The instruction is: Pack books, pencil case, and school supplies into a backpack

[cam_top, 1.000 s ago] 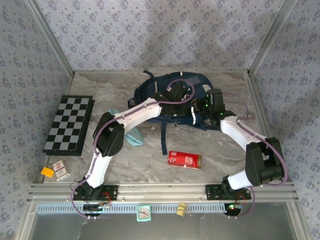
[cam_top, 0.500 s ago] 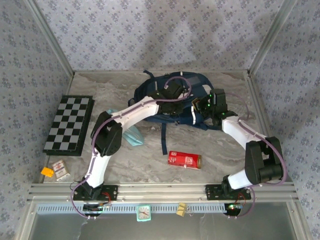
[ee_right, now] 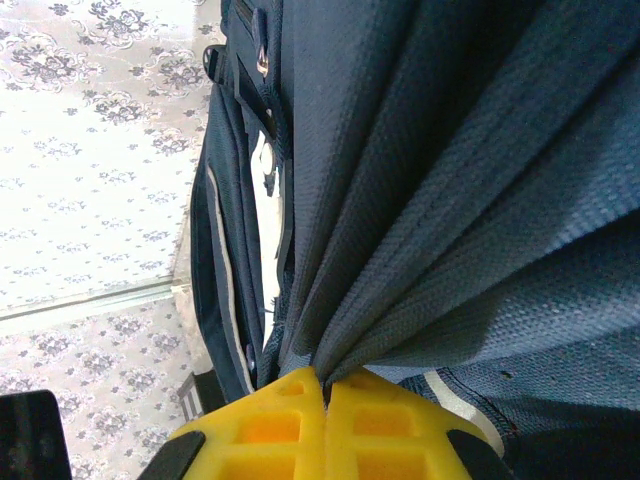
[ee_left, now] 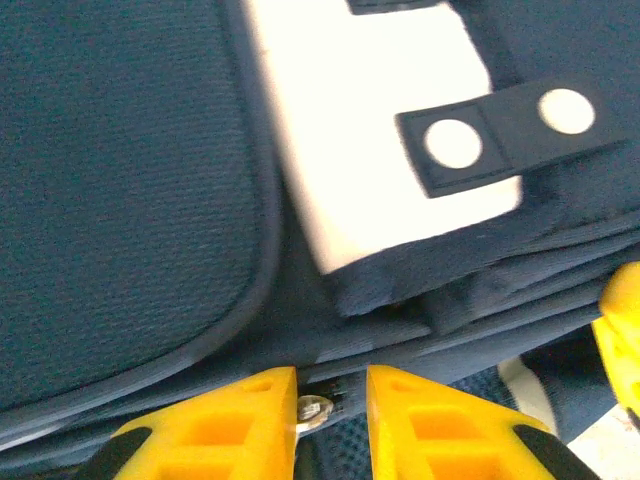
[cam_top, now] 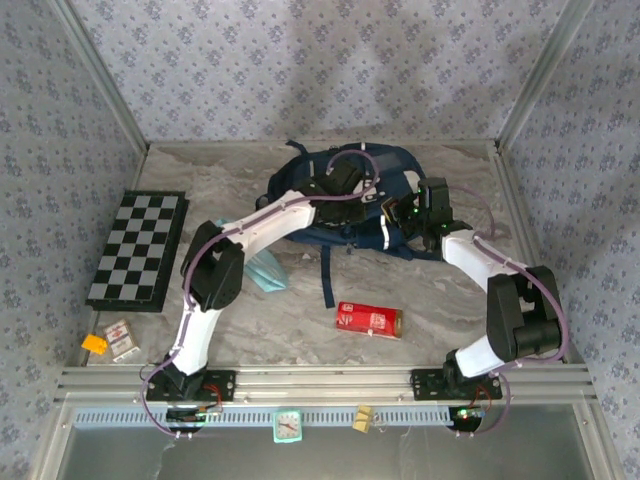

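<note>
The navy backpack (cam_top: 385, 165) lies at the back middle of the table. My left gripper (cam_top: 340, 183) rests on its top. In the left wrist view its yellow fingers (ee_left: 230, 425) are parted over a dark zip strip with a metal zip pull (ee_left: 312, 410), just below a pale grey buckle patch (ee_left: 370, 120). My right gripper (cam_top: 412, 212) is at the bag's right side, shut on a bunched fold of navy fabric (ee_right: 420, 230). The red box (cam_top: 368, 319) lies on the table in front. The pale blue pencil case (cam_top: 264, 272) lies partly under my left arm. The books are hidden.
A black-and-white chessboard (cam_top: 135, 250) lies at the left. Small cards (cam_top: 121, 340) and an orange piece (cam_top: 94, 344) sit at the near left corner. A dark backpack strap (cam_top: 327, 275) trails toward the front. Patterned walls close in three sides.
My left gripper has slid a little up and to the left along the top of the backpack. My right gripper has edged slightly toward the back, keeping hold of the fabric.
</note>
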{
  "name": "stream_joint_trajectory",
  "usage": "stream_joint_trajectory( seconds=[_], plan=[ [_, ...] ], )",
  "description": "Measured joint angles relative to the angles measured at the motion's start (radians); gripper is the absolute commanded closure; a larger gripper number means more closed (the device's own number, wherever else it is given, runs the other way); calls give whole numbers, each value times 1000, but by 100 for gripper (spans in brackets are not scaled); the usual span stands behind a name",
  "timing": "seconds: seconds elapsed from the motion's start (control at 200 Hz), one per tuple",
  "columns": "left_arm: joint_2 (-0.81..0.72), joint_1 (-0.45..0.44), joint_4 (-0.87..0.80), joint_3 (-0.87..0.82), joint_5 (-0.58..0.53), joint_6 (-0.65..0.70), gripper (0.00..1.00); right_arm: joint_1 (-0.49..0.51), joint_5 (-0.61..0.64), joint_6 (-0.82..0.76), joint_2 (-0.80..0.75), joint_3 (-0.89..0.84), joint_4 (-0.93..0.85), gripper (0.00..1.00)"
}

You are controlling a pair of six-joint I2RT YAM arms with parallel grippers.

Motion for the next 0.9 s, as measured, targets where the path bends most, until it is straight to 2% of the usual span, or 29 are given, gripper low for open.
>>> stream_joint_trajectory(
  seconds=[0.055, 0.205, 0.365, 0.555, 0.9],
  plan=[
    [17, -11, -13, 19, -21, -3, 69, 0, 0, 0, 4, 0, 0, 100],
    [28, -36, -55, 30, -105, -16, 66, 3, 0, 0, 11, 0, -1, 100],
    [3, -40, -31, -42, -137, -16, 61, 4, -1, 0, 16, 0, 0, 100],
    [-26, -27, -10, -119, -116, 12, 59, 5, -1, 0, 19, 0, 0, 100],
    [-17, 4, -2, -104, -34, 137, 66, 5, -1, 0, 23, 0, 0, 100]
  ],
)
